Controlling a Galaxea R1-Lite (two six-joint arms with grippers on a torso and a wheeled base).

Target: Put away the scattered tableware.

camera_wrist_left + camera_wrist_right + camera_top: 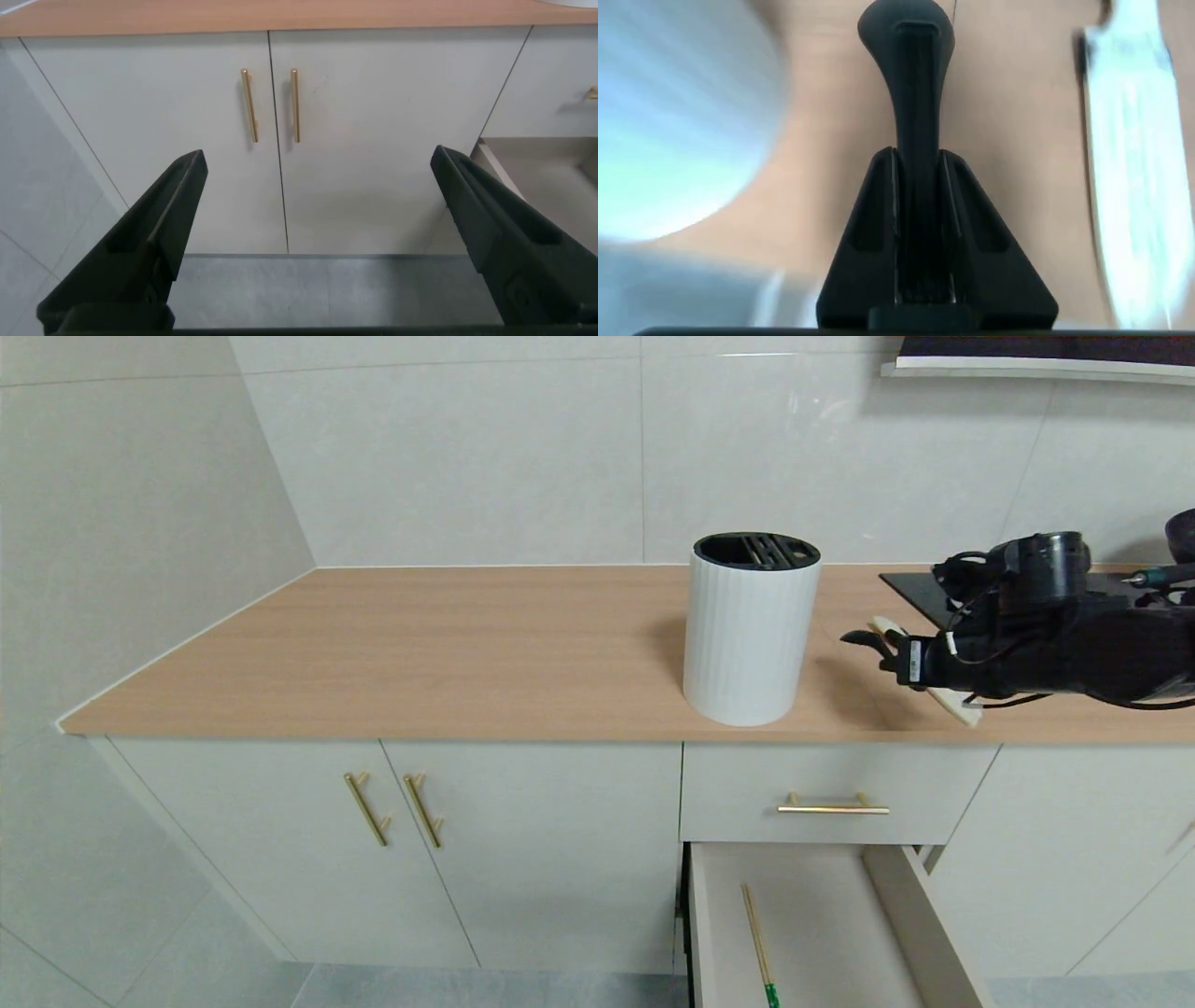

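A white ribbed utensil holder [752, 625] with a black slotted top stands on the wooden counter [448, 644]. Just right of it my right gripper [868, 644] hovers low over the counter, fingers shut on a black handle. A white knife-like utensil [959, 707] lies on the counter under and beside that gripper, its pale blade [1130, 168] apart from the fingers. The holder appears as a pale blur [682, 121] in the right wrist view. One chopstick [757, 938] with a green end lies in the open drawer [896, 924]. My left gripper [318, 243] is open, low before the cabinet doors.
A black hob [920, 588] and a dark pot [1182, 534] sit at the counter's right end. Cabinet doors with gold handles [271, 105] face the left gripper. A shut drawer with a gold handle [833, 807] sits above the open one. The counter's left half is bare wood.
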